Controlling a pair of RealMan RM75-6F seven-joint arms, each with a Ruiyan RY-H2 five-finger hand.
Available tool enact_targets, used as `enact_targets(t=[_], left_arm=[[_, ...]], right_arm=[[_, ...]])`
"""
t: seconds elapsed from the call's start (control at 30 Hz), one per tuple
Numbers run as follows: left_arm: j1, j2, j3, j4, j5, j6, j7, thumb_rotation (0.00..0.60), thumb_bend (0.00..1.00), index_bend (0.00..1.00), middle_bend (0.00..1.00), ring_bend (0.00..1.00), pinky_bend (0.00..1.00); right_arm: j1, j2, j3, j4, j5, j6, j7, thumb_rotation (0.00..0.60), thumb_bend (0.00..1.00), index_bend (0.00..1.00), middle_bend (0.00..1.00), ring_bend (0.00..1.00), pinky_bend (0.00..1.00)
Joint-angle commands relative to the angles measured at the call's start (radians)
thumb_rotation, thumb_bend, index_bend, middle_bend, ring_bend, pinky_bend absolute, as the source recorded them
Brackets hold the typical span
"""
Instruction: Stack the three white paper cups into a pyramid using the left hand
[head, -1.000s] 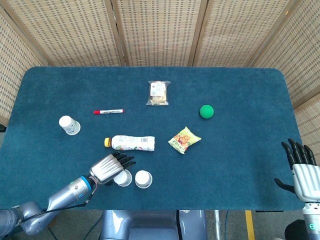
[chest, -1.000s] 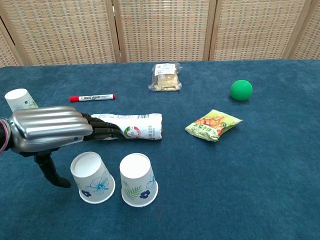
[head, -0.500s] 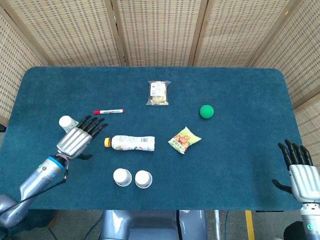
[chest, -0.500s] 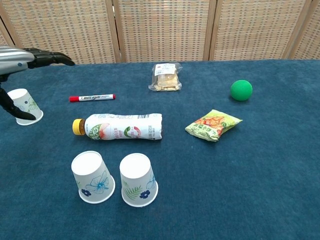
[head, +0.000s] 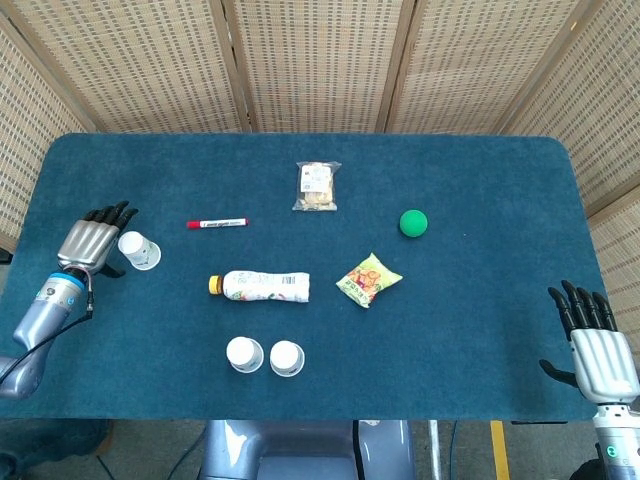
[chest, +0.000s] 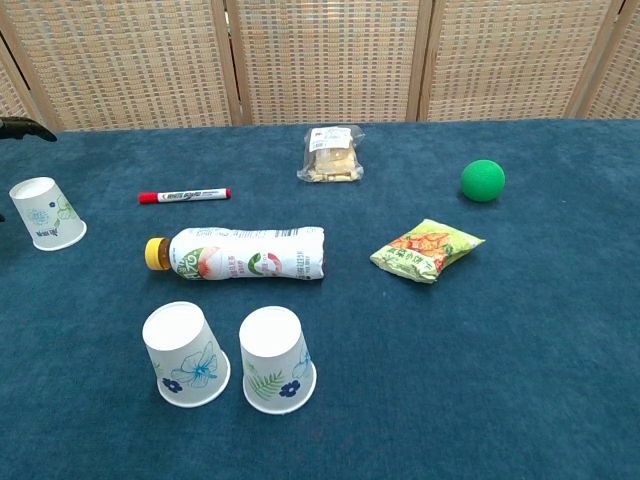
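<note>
Two white paper cups (chest: 185, 355) (chest: 277, 360) stand upside down side by side near the table's front edge, also visible from above as cup (head: 244, 354) and cup (head: 286, 358). The third cup (head: 140, 250) (chest: 45, 213) stands upside down at the far left. My left hand (head: 90, 240) is just left of that cup, fingers spread, holding nothing; whether it touches the cup is unclear. In the chest view only dark fingertips (chest: 25, 128) show at the left edge. My right hand (head: 592, 345) hangs open off the table's right front corner.
A plastic bottle (head: 265, 286) lies on its side between the lone cup and the pair. A red marker (head: 216, 223), a cracker pack (head: 317, 186), a snack bag (head: 368, 279) and a green ball (head: 413, 223) lie further back and to the right.
My left hand has moved from beside the two front cups back and to the left, ending beside the lone cup. The cups have not moved. The right hand has sunk slightly.
</note>
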Motion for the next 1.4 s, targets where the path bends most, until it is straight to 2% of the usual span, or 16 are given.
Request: enact_targets(t=[0.03, 0.2, 0.37, 0.6, 0.77, 0.87, 1.03, 1.23, 1.4], left_arm=[[-0.030, -0.077, -0.010, 0.127, 0.004, -0.074, -0.067, 0.600, 0.00, 0.10, 0.05, 0.12, 0.16], [-0.049, -0.111, -0.014, 0.193, 0.004, -0.121, -0.084, 0.600, 0.00, 0.16, 0.11, 0.17, 0.21], [-0.059, -0.130, -0.020, 0.222, 0.012, -0.140, -0.109, 0.600, 0.00, 0.27, 0.20, 0.25, 0.27], [-0.061, -0.160, -0.027, 0.259, 0.032, -0.109, -0.123, 0.600, 0.01, 0.46, 0.37, 0.39, 0.37], [-0.059, -0.155, -0.034, 0.257, 0.022, -0.116, -0.114, 0.600, 0.07, 0.52, 0.42, 0.44, 0.41], [-0.055, -0.135, -0.040, 0.228, 0.024, -0.101, -0.112, 0.600, 0.09, 0.52, 0.43, 0.44, 0.41], [-0.044, -0.059, -0.051, 0.099, 0.052, -0.030, -0.114, 0.600, 0.09, 0.52, 0.43, 0.44, 0.41], [-0.028, 0.102, -0.059, -0.213, 0.161, 0.129, -0.095, 0.600, 0.09, 0.51, 0.43, 0.44, 0.41], [-0.027, 0.230, -0.072, -0.496, 0.227, 0.208, 0.007, 0.600, 0.09, 0.51, 0.43, 0.44, 0.41]], right_arm=[[-0.001, 0.000, 0.002, 0.000, 0.003, 0.001, 0.000, 0.600, 0.00, 0.00, 0.00, 0.00, 0.00], [-0.001, 0.000, 0.005, 0.004, 0.011, 0.001, 0.005, 0.600, 0.00, 0.00, 0.00, 0.00, 0.00], [-0.001, 0.000, 0.007, 0.006, 0.012, 0.003, 0.009, 0.600, 0.00, 0.00, 0.00, 0.00, 0.00], [0.000, 0.000, 0.007, 0.009, 0.016, 0.000, 0.010, 0.600, 0.00, 0.00, 0.00, 0.00, 0.00], [0.001, -0.002, 0.009, 0.011, 0.016, 0.000, 0.012, 0.600, 0.00, 0.00, 0.00, 0.00, 0.00], [0.001, -0.002, 0.009, 0.012, 0.016, 0.000, 0.014, 0.600, 0.00, 0.00, 0.00, 0.00, 0.00], [-0.001, 0.000, 0.010, 0.012, 0.015, 0.006, 0.018, 0.600, 0.00, 0.00, 0.00, 0.00, 0.00], [0.001, 0.001, 0.011, 0.012, 0.018, 0.002, 0.019, 0.600, 0.00, 0.00, 0.00, 0.00, 0.00], [-0.004, 0.005, 0.013, 0.013, 0.022, 0.008, 0.029, 0.600, 0.00, 0.00, 0.00, 0.00, 0.00]])
